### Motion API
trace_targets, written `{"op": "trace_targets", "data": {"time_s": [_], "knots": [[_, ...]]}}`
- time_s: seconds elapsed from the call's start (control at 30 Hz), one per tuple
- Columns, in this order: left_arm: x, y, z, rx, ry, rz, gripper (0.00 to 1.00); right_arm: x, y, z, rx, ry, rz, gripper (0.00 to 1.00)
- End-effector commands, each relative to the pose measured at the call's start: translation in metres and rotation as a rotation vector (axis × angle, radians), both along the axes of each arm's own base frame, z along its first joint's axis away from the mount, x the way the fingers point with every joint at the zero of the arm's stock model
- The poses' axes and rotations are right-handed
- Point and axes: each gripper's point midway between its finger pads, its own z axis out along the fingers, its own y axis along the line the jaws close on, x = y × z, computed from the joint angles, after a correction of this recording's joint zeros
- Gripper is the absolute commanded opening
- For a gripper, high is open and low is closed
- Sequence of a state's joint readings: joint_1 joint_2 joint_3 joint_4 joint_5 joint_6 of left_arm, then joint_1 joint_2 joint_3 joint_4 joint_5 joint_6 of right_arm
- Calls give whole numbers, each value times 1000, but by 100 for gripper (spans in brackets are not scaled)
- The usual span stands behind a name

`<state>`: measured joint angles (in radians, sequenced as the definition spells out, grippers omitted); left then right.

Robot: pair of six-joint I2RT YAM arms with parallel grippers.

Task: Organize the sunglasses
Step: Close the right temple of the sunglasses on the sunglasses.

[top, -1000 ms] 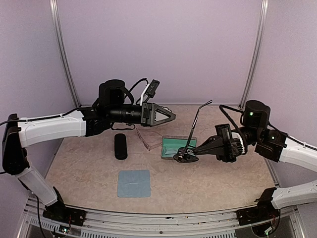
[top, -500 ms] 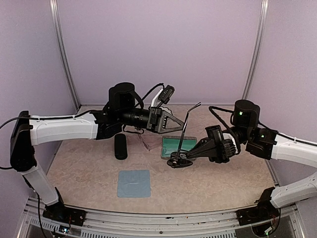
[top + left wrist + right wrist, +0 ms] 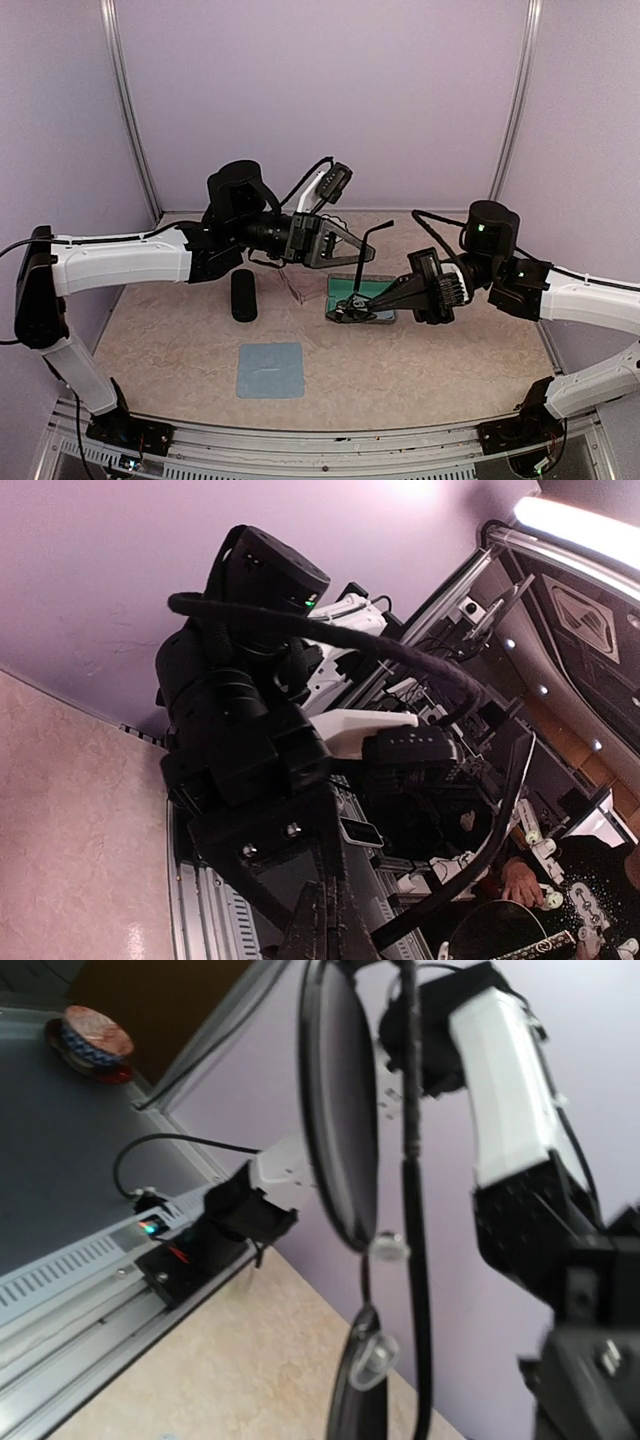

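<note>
My right gripper [image 3: 368, 305] is shut on the round dark sunglasses [image 3: 349, 311] and holds them high over the open teal-lined case [image 3: 345, 289]. One thin black temple arm [image 3: 376, 240] sticks up from them. In the right wrist view a dark lens [image 3: 340, 1110] and the nose pads fill the frame. My left gripper [image 3: 368, 256] is shut, and its tip is right beside that raised temple arm, which also shows in the left wrist view [image 3: 470, 880]. The pale pinkish-clear glasses [image 3: 294, 284] lie on the table, partly hidden under my left arm.
A black oblong case [image 3: 243, 295] lies left of the pale glasses. A blue cloth [image 3: 271, 369] lies flat near the front. The beige tabletop [image 3: 450, 360] is enclosed by lilac walls with metal posts.
My right gripper has moved the dark sunglasses slightly left, still over the teal-lined case. My left gripper has swung right, up to the raised temple arm.
</note>
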<state>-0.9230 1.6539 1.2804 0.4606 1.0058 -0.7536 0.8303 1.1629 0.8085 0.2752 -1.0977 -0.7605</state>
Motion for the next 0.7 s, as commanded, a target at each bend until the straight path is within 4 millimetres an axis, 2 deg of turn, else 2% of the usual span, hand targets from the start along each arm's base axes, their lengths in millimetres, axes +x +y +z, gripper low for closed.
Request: {"op": "trace_targets", "data": {"time_s": [0.0,0.17,0.3,0.47,0.67], "knots": [[-24,15,19,-67,-87,-70,0,9,3,9,24,26,-88,0],[-32,23,15,-55,-113,-76,0,20,2,7,22,32,-175,0],[-20,31,15,-47,-121,-5,0,26,1,4,0,42,-219,0],[21,49,20,-27,-109,214,0,37,-3,0,-43,29,-316,0],[71,89,23,-5,-98,486,0,64,-13,-16,-134,-10,-507,0]]}}
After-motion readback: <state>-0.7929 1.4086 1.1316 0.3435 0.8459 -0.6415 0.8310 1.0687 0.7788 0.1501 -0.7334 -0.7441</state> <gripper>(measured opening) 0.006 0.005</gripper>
